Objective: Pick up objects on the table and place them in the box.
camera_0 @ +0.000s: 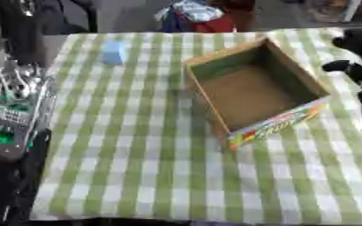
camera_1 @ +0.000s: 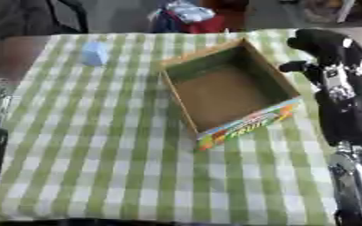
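A small pale blue object [camera_1: 94,53] is seen lying on the desk [camera_1: 107,145], near its far left corner. It is well apart from the right hand [camera_1: 323,48], on the far side of the box from that hand, and it is touched by nothing. Its exact shape cannot be made out beyond a rounded, blocky outline.

The box [camera_1: 186,110], an open cardboard carton, is set between the blue object and the right hand, turned at an angle to the desk's edges. Its brown floor is bare, and a colourful printed panel is shown on its near wall. The box's far right corner lies just beside the right hand.

The right hand is held over the far right part of the desk, close to the box's right wall. One dark finger or thumb is seen projecting toward the box; whether the remaining fingers are straight or curled cannot be told. Nothing is seen held in it. The black and silver right arm [camera_1: 346,123] runs down the right edge of the view.

The left arm [camera_0: 14,110], with its silver parts, is seen at the left edge, beside the desk; its hand cannot be made out.

The desk is covered by a green and white checked cloth.
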Controlling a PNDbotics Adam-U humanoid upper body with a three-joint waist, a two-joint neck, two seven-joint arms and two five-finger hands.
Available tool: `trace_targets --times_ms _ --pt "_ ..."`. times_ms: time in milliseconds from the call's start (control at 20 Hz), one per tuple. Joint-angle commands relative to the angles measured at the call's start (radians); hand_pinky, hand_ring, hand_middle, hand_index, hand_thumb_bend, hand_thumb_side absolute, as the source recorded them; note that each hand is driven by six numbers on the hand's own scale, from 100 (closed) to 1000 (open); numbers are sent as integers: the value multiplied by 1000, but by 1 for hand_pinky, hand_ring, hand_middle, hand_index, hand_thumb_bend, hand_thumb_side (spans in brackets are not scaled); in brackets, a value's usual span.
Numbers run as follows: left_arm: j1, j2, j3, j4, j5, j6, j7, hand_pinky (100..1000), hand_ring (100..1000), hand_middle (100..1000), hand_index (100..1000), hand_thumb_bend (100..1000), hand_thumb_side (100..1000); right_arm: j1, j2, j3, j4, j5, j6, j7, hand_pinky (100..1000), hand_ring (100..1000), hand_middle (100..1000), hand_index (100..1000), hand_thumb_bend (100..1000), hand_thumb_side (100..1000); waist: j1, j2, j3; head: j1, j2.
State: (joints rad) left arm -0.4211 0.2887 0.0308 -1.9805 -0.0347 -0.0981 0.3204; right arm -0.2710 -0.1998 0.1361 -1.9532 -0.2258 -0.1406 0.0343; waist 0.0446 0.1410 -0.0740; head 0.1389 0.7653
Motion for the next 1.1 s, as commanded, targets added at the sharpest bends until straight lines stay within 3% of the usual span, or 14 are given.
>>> trace_targets --times_ms 50,700,950,1100 --pt "-8 17 12 -19 2 -1 2 703 613 642 804 100 653 -7 -19 -2 -20 -2 0 -2 611 797 732 729 100 526 -2 -15 1 3 5" --pt "-16 27 18 -19 3 5 6 704 613 642 804 100 654 -5 -18 -2 -19 -1 0 -3 611 797 732 729 100 525 -1 -18 -1 5 5" --pt "-73 103 39 -19 -4 59 14 705 619 651 811 100 653 -2 -20 -2 -17 -1 1 -3 611 797 732 729 100 526 0 -21 -2 4 5" --pt "-161 178 61 25 -9 117 28 705 621 655 814 100 648 1 -20 0 -16 -1 1 -1 611 797 732 729 100 525 1 -25 -6 5 5"
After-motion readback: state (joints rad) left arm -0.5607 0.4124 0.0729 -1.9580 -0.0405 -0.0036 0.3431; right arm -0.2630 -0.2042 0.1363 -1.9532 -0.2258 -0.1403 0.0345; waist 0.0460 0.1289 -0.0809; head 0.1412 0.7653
